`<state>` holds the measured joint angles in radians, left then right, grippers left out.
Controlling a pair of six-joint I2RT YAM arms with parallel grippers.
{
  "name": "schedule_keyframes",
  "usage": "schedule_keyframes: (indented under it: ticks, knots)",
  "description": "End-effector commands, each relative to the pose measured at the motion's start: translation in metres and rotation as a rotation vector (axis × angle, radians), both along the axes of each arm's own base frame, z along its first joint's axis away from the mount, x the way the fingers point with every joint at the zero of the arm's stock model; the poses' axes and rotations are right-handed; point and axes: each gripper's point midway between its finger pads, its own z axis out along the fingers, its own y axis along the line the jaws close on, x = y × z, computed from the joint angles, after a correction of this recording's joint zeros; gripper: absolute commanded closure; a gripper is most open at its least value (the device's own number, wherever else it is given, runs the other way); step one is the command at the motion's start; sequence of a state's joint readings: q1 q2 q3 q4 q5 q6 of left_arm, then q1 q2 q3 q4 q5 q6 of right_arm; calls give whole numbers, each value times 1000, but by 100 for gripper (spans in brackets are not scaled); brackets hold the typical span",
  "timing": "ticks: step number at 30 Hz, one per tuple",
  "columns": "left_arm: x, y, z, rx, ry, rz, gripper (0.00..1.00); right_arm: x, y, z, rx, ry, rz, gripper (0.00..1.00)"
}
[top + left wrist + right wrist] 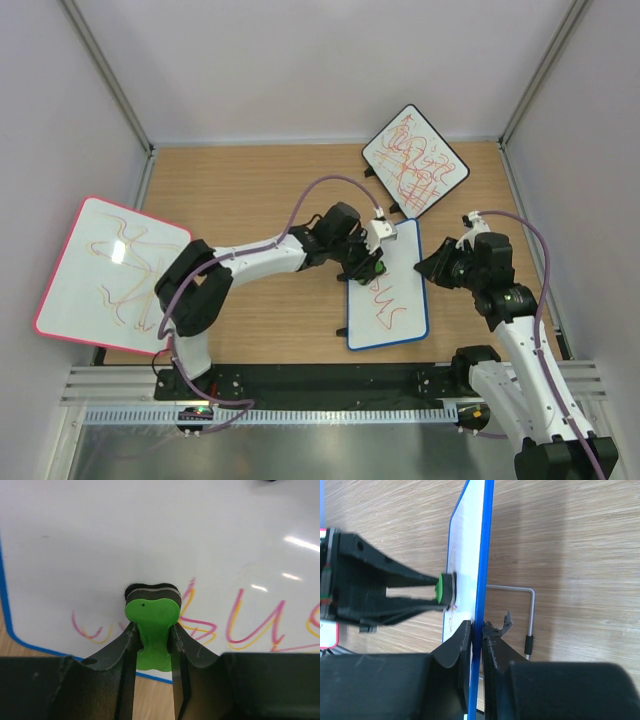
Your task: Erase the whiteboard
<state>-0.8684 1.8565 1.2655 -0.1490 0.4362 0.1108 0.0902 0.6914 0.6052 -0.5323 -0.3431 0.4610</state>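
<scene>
The blue-framed whiteboard [395, 300] stands tilted at the table's middle, with red scribbles on its lower half and its upper part white. My left gripper [372, 262] is shut on a green eraser [151, 625] whose black felt pad presses on the board face [150, 540] just above the scribbles. My right gripper [430, 268] is shut on the board's right edge; in the right wrist view the blue frame [485, 560] runs edge-on between the fingers, and the eraser [445, 588] touches the face from the left.
A pink-framed board [105, 270] with scribbles lies at the left edge. A black-framed board [415, 160] dense with red scribbles stands at the back right. The blue board's wire stand [530, 615] rests on the wooden table behind it.
</scene>
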Motion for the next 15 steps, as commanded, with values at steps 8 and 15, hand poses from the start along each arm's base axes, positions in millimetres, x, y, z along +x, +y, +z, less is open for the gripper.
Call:
schedule_keyframes:
  ticks: [8,15]
  knots:
    - [-82,-28,30,-105,134,-186,100,2,-1,11,-39,-43,25,99]
    - [-54,-20,19,-72,84,-122,100,1,-2,11,-42,-42,22,99]
